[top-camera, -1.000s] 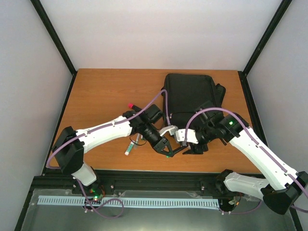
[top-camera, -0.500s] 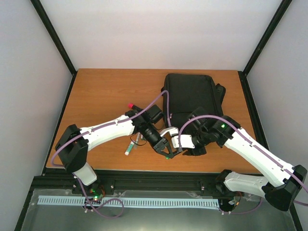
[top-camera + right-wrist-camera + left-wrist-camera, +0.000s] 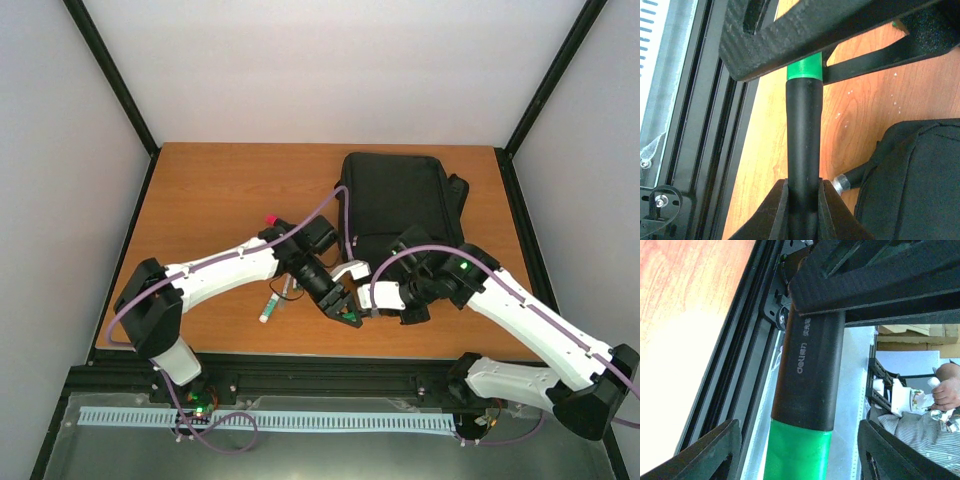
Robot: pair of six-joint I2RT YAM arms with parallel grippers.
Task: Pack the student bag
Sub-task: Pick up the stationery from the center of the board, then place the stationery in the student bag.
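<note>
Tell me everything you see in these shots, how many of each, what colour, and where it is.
table: one, orange-brown wood, under everything.
student bag: one, black, lying at the far right of the table.
marker: one, black body with green cap, held between the two end effectors near the table's front edge.
red-tipped pen: one, mostly hidden under the left arm.
white pen: one, white with a green end, on the table just in front of the left arm.
left end effector: one, black, fingers open on either side of the marker's green cap.
right end effector: one, black, shut on the marker's black body.
</note>
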